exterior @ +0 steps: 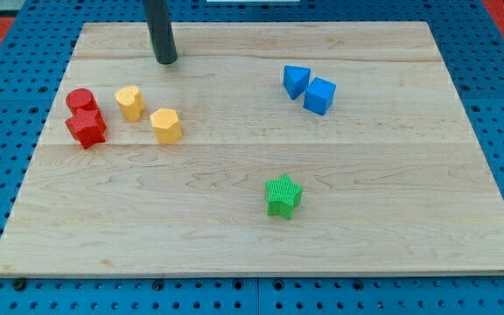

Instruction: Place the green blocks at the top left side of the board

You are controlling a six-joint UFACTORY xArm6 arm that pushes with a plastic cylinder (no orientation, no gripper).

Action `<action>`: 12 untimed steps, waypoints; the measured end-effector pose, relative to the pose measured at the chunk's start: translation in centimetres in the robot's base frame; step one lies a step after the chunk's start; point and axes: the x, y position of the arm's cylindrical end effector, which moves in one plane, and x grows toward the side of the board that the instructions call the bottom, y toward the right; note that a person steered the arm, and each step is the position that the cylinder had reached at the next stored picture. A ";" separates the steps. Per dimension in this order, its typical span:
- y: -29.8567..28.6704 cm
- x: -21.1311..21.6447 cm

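Observation:
A green star block (283,195) lies on the wooden board (392,219), low and a little right of the middle. A sliver of another green block shows at the left edge of my tool. My tip (166,60) rests near the board's top edge, left of centre, far up and left of the green star and at the green block mostly hidden behind it. The next nearest blocks to the tip are the two yellow ones below it.
A red cylinder (80,100) and a red star (86,128) sit touching at the left. A yellow heart-like block (129,102) and a yellow hexagonal block (166,125) lie beside them. Two blue blocks (296,81) (319,95) touch at the upper right. Blue pegboard surrounds the board.

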 end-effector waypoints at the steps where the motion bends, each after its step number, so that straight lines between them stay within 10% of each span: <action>1: 2.3 0.0; 4: -4.2 -3.9; 7: 6.1 -2.3; 12: 16.9 14.0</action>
